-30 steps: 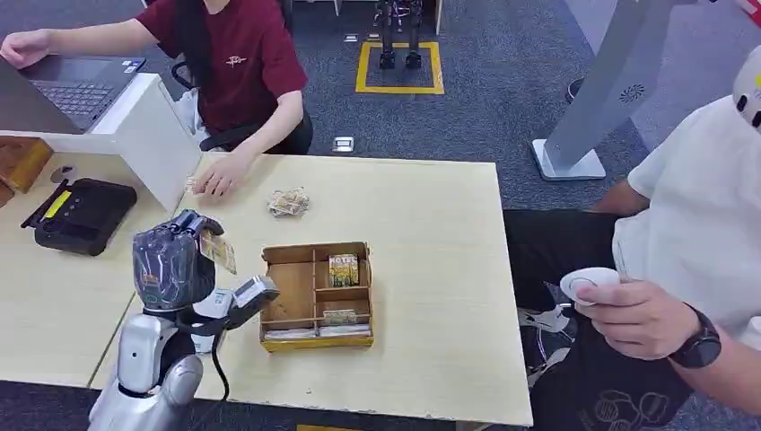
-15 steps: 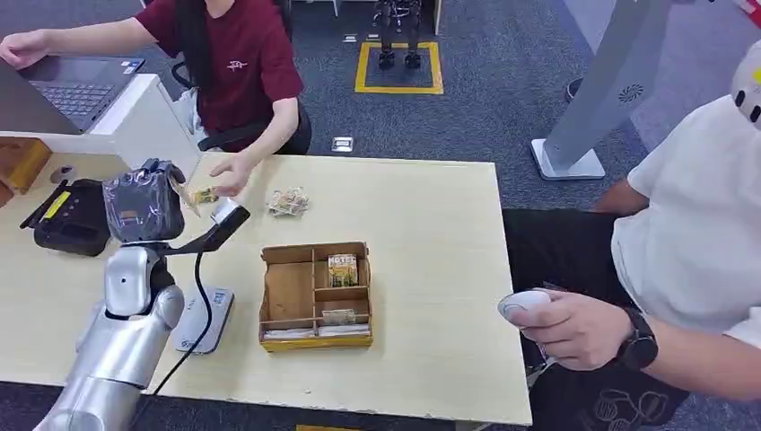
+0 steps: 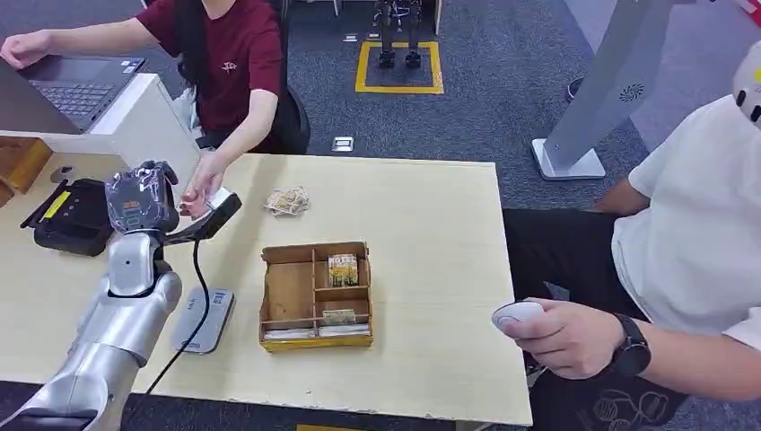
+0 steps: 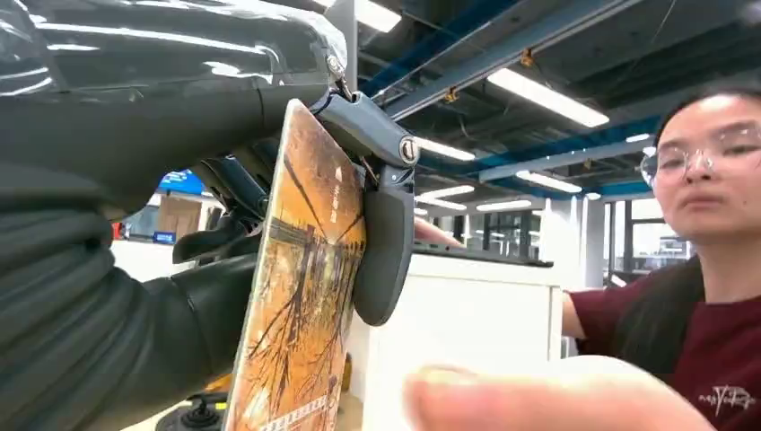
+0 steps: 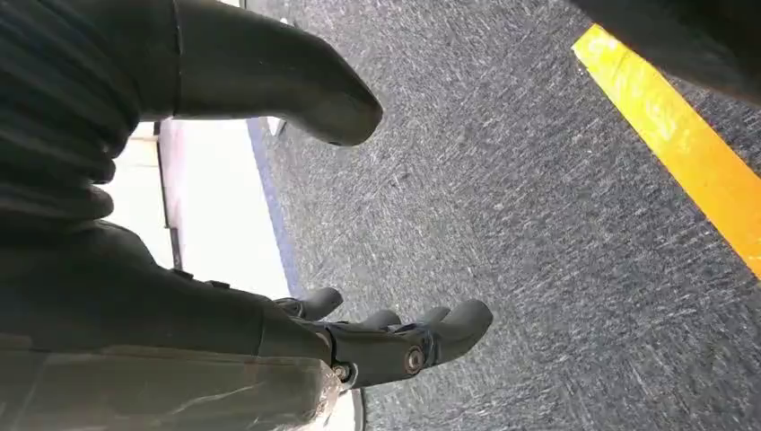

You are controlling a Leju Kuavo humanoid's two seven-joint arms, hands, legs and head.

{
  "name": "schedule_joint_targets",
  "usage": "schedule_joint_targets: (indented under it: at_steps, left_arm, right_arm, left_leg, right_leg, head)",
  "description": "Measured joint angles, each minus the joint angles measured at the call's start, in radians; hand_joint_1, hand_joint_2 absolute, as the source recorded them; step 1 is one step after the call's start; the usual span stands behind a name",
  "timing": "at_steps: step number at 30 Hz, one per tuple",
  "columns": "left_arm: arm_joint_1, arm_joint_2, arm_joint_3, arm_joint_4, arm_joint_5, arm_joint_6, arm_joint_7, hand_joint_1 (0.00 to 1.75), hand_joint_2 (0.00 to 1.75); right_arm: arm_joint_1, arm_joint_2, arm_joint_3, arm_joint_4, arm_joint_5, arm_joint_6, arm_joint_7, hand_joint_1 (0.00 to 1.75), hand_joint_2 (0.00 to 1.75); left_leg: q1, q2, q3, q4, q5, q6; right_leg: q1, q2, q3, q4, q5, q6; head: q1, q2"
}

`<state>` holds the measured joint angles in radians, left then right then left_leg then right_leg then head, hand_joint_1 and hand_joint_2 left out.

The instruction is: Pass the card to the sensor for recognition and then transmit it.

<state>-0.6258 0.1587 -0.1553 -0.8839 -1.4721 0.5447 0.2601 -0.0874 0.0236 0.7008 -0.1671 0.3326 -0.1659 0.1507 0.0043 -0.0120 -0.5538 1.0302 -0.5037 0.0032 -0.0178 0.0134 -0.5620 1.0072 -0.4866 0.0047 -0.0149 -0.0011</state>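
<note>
My left hand [image 3: 142,199] is raised above the table's left part and holds a card. In the left wrist view the card [image 4: 301,287], printed orange and yellow, is pinched upright between the thumb and the dark fingers [image 4: 381,224]. A person in a red shirt reaches across, and their hand [image 3: 199,190] is right at my left hand; a blurred fingertip [image 4: 538,395] shows close under the card. The flat grey sensor [image 3: 205,319] lies on the table below my forearm, with a black cable. My right hand [image 5: 135,296] hangs over dark carpet, fingers apart and holding nothing.
A wooden compartment tray [image 3: 359,339] with cards stands mid-table, and a loose pile of cards [image 3: 288,201] lies behind it. A black terminal [image 3: 76,215] sits far left by a white partition [image 3: 153,126] and laptop [image 3: 76,85]. At the right a person in white holds a round white device [image 3: 516,316].
My left arm moved the card from over the sensor back and slightly down toward the person in red, whose hand came across to meet it. The person at the right moved their device leftward.
</note>
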Motion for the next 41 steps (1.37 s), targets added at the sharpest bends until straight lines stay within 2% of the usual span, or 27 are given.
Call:
schedule_joint_targets:
  at_steps: [8,9,10,11,20,23,26,31,35,38,41]
  left_arm:
    - [-0.006,0.0,0.009,0.037,0.003,0.003,-0.007,1.75,1.75]
    - [-0.006,0.0,0.009,0.039,0.004,0.003,-0.008,1.17,1.75]
    - [-0.007,-0.001,0.009,0.042,0.006,0.002,-0.009,0.17,1.75]
    - [-0.006,-0.001,0.01,0.044,0.006,0.003,-0.01,0.0,1.75]
    - [-0.006,-0.003,0.014,0.046,0.025,0.024,-0.034,0.0,1.75]
    - [0.001,-0.004,0.022,0.044,0.081,0.061,-0.077,0.0,1.75]
    - [0.051,-0.009,0.046,-0.007,0.192,0.12,-0.148,0.0,1.75]
    - [0.184,-0.01,0.103,-0.125,0.202,0.14,-0.174,0.0,1.75]
    - [0.311,-0.016,0.218,-0.249,0.215,0.14,-0.271,0.0,1.75]
    - [0.418,-0.05,0.363,-0.359,0.252,0.141,-0.394,0.0,1.75]
    - [0.494,-0.085,0.503,-0.442,0.269,0.141,-0.49,0.0,1.75]
  right_arm:
    - [0.0,0.0,0.003,0.0,0.0,-0.001,0.0,0.0,1.75]
    - [0.0,0.0,0.003,0.0,0.0,-0.001,0.0,0.0,1.75]
    - [0.0,0.0,0.003,0.0,0.0,-0.001,0.0,0.0,1.75]
    - [0.0,0.0,0.003,0.0,0.0,-0.001,0.0,0.0,1.75]
    - [0.0,0.0,0.003,0.0,0.003,-0.001,0.001,0.0,1.75]
    - [0.0,0.0,0.003,0.0,0.002,-0.003,0.001,0.0,1.75]
    - [0.003,0.0,0.002,0.0,-0.001,-0.017,-0.004,0.0,1.75]
    - [0.007,0.0,-0.002,0.0,-0.002,-0.02,-0.005,0.0,1.75]
    - [0.014,0.0,-0.016,0.0,-0.014,-0.037,-0.016,0.0,1.75]
    - [0.025,0.0,-0.022,0.001,-0.018,-0.036,-0.015,0.0,1.75]
    - [0.033,0.0,-0.026,0.002,-0.019,-0.039,-0.01,0.0,1.75]
  left_leg:
    - [0.0,0.0,0.0,0.0,0.0,0.0]
    - [0.0,0.0,0.0,0.0,0.0,0.0]
    - [0.0,0.0,0.0,0.0,0.0,0.0]
    - [0.0,0.0,0.0,0.0,0.0,0.0]
    - [0.0,0.0,0.0,0.0,0.0,0.0]
    - [0.0,0.0,0.0,0.0,0.0,0.0]
    - [0.0,0.001,0.0,0.0,0.0,0.0]
    - [0.0,0.001,0.0,0.0,-0.001,-0.001]
    - [0.0,0.003,0.0,-0.001,-0.001,-0.001]
    - [0.0,0.004,0.0,-0.001,-0.001,0.0]
    - [0.0,0.004,-0.001,-0.001,-0.001,0.0]
  right_leg:
    - [0.0,0.0,0.0,0.0,0.0,0.0]
    - [0.0,0.0,0.0,0.0,0.0,0.0]
    - [0.0,0.0,0.0,0.0,0.0,0.0]
    - [0.0,0.0,0.0,0.0,0.0,0.0]
    - [0.0,0.0,0.0,0.0,0.0,0.0]
    - [0.0,0.0,0.0,0.0,0.0,0.0]
    - [0.0,0.002,0.0,0.0,0.0,0.0]
    - [0.0,0.002,-0.001,0.0,0.0,0.0]
    - [0.0,0.004,-0.001,0.0,-0.001,0.0]
    - [0.0,0.005,-0.002,0.0,-0.001,0.0]
    - [0.0,0.005,-0.002,0.0,-0.001,0.0]
  head:
    - [0.0,0.0]
    - [0.0,0.0]
    - [0.0,0.0]
    - [0.0,0.0]
    - [0.0,0.0]
    - [0.0,0.0]
    - [0.0,0.0]
    - [0.0,0.0]
    - [0.0,0.0]
    - [0.0,0.0]
    - [0.0,0.0]
